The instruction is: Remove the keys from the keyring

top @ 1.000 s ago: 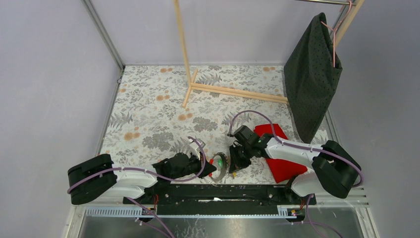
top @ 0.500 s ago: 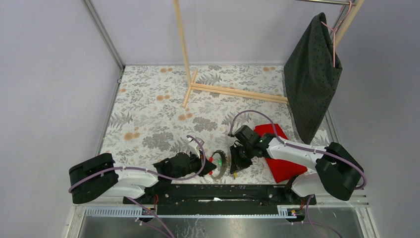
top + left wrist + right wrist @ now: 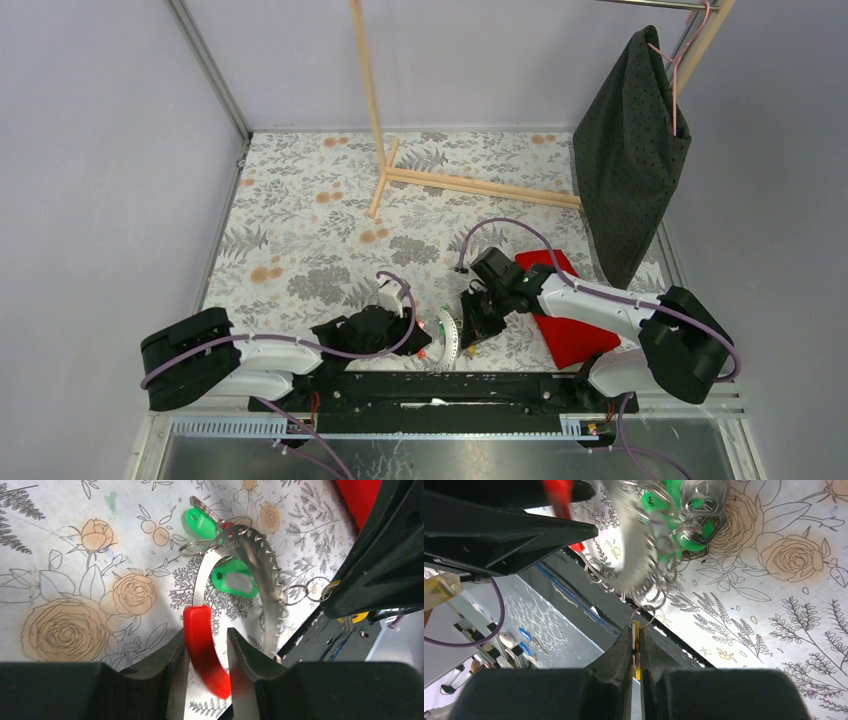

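The left gripper (image 3: 206,647) is opening around the keyring's red stretch, and the ring is standing on edge just above the flowered table (image 3: 300,230), near the front rail (image 3: 440,385) and between the two arms. The right gripper (image 3: 636,632) is pinching the yellow key (image 3: 636,650) flat between its closed fingers. This key is hanging from a short chain of small split rings (image 3: 654,592) that is leading up to the big ring.

As I am judging it, the work is only beginning. No key is lying loose on the table, and the two green keys (image 3: 232,580) are sitting on the ring too, toward its far side. So the yellow one is not yet free, and the green ones are waiting after it.

For room, the open table is lying away from the arms. The rail is running just beside the ring on the near side, and the red cloth (image 3: 570,340) is lying to the right, behind the right gripper. Pulling toward the far side is looking safer to me
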You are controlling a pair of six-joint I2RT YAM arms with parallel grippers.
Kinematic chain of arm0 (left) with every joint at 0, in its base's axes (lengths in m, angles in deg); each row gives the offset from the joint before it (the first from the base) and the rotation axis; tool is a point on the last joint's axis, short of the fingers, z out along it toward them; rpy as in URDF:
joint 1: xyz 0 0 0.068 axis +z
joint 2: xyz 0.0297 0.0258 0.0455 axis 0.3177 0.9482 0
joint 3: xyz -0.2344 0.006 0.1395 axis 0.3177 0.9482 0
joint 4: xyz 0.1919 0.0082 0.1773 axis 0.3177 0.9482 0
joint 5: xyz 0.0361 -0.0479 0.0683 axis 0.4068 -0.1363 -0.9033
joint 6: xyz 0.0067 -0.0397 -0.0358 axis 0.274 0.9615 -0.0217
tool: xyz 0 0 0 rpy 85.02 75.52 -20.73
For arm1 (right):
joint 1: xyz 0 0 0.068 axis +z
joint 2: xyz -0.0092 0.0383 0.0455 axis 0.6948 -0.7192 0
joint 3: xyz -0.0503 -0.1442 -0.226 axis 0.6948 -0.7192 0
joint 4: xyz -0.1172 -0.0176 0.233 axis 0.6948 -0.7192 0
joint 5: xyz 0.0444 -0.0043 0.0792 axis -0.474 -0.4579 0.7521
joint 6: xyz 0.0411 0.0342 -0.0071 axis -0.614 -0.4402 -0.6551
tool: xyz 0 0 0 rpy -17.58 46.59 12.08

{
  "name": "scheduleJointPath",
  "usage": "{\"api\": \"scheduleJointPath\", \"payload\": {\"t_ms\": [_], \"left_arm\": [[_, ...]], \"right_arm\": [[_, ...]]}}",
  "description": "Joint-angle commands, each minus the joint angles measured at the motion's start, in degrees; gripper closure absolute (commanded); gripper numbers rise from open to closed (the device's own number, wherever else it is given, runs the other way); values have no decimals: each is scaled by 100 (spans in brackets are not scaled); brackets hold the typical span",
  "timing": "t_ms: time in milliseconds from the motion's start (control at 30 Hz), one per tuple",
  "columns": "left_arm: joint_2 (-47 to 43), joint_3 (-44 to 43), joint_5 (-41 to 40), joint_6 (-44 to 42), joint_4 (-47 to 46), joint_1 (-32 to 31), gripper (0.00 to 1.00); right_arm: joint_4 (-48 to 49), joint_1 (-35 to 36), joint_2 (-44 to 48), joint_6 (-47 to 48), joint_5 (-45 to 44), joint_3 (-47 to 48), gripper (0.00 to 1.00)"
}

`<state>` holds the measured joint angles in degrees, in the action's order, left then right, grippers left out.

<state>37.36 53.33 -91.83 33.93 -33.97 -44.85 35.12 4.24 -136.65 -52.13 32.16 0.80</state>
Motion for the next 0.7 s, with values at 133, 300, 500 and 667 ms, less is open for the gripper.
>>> {"api": "scheduleJointPath", "payload": {"t_ms": [133, 300, 500, 667], "left_arm": [[-1022, 88, 20, 293, 1132, 54, 59], [-1794, -86, 406, 835, 1753, 266, 56], [-1537, 509, 1940, 2838, -32, 1235, 54], [-1111, 176, 2363, 2066, -602, 1415, 55]], "right_arm": [[-124, 99, -141, 78, 132, 265, 100], [-113, 270, -232, 154, 8, 421, 100], [-292, 358, -163, 436, -626, 670, 100], [-243, 476, -160, 718, -1032, 890, 100]]}}
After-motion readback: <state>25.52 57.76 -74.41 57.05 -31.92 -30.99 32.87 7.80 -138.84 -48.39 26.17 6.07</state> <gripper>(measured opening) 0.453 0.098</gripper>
